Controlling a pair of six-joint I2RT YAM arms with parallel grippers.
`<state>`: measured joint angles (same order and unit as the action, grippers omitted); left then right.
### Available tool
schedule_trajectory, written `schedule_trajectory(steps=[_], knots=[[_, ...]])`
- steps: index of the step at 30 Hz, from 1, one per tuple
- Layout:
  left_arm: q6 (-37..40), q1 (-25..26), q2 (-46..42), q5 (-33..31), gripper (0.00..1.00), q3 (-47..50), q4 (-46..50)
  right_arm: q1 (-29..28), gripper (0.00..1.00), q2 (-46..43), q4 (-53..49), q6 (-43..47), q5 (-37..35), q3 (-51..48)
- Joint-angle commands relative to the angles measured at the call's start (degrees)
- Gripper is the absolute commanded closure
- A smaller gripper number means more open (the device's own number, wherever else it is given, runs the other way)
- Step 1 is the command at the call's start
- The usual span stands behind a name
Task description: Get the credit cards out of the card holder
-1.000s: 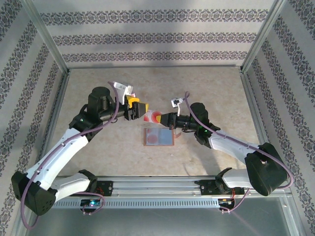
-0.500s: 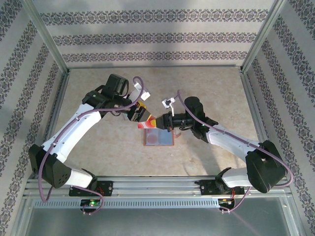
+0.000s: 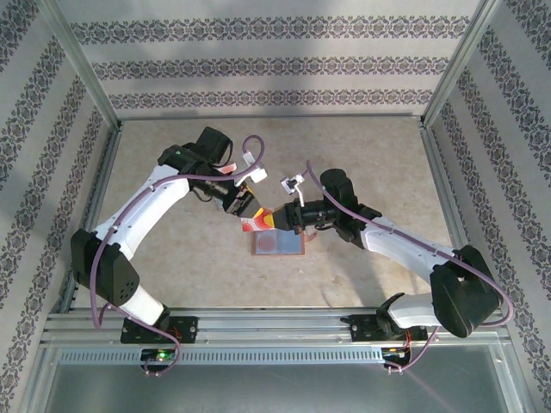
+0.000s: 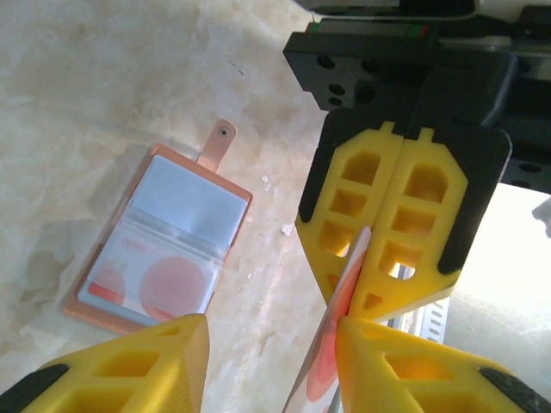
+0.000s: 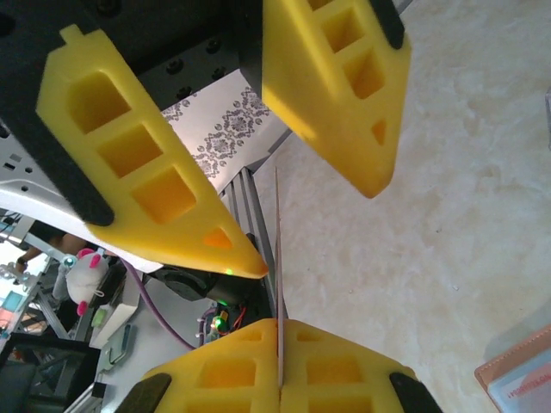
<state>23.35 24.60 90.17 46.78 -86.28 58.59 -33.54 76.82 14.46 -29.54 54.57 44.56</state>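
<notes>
The card holder (image 3: 277, 243) lies open and flat on the table, a red-circled card showing through its clear pocket (image 4: 164, 258); a corner of it shows in the right wrist view (image 5: 516, 379). Just above it, my right gripper (image 3: 282, 217) is shut on one edge of a red and white credit card (image 3: 258, 224). In the right wrist view the card (image 5: 277, 249) stands edge-on out of those shut fingers (image 5: 280, 325). My left gripper (image 3: 247, 206) is open around the card's free end (image 4: 331, 361): one finger (image 4: 413, 361) touches it, the other (image 4: 129, 361) is well apart.
The holder's strap tab (image 4: 219, 142) points toward the right arm. Patterned walls and metal frame posts (image 3: 439, 86) enclose the table. The arms' base rail (image 3: 275, 327) runs along the near edge. Bare tabletop (image 3: 362, 155) lies behind the grippers.
My left arm has swung round and brought its gripper down over the card's free end, and its jaws have narrowed. The right gripper, still gripping the card, has shifted slightly left.
</notes>
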Motion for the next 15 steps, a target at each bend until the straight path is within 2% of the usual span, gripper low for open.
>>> schedule_trajectory(steps=[1, 3, 9, 11, 15], knots=[[3.00, -1.02, 0.36, 2.61, 0.59, -1.51, 3.83, -0.62, 1.00, -0.57, -0.22, 2.16, 1.61, 2.03], [3.37, -1.42, 0.36, 3.24, 0.64, -1.25, 4.15, -0.66, 1.00, -0.48, -0.37, 2.46, 1.52, 2.11], [4.31, -1.97, 0.10, 5.22, 0.65, 0.18, 4.51, -0.55, 1.00, -0.44, -0.31, 2.73, 1.41, 2.31], [4.42, -1.98, 0.09, 5.67, 0.73, 0.48, 4.66, -0.51, 1.00, -0.35, -0.31, 2.71, 1.42, 2.55], [4.88, -2.06, -0.36, 6.56, 0.97, 0.56, 4.81, -0.47, 1.00, -0.39, -0.85, 2.73, 0.83, 3.06]])
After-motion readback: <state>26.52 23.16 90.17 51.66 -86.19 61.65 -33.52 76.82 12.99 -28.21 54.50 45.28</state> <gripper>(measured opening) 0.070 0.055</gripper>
